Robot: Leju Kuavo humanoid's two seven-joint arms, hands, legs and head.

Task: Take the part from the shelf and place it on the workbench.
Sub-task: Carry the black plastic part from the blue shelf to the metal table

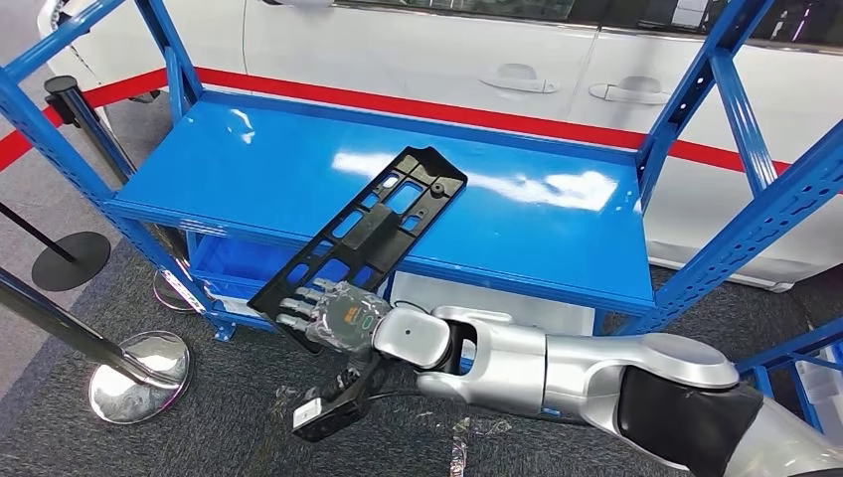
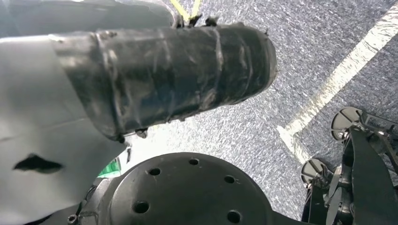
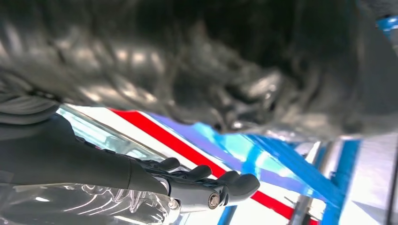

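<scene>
Part: long black plastic part (image 1: 363,227) with cut-outs, lying slantwise on the blue shelf (image 1: 249,164), its near end hanging over the front edge.
Right hand: right hand (image 1: 333,316) is open at that overhanging end, fingers (image 1: 298,306) straight.
Left hand: cannot tell its state.
Around: white car (image 1: 477,60) behind the shelf; chrome stanchion base (image 1: 139,376) on the grey carpet.
Writing: small orange marking on the hand, unreadable.
</scene>
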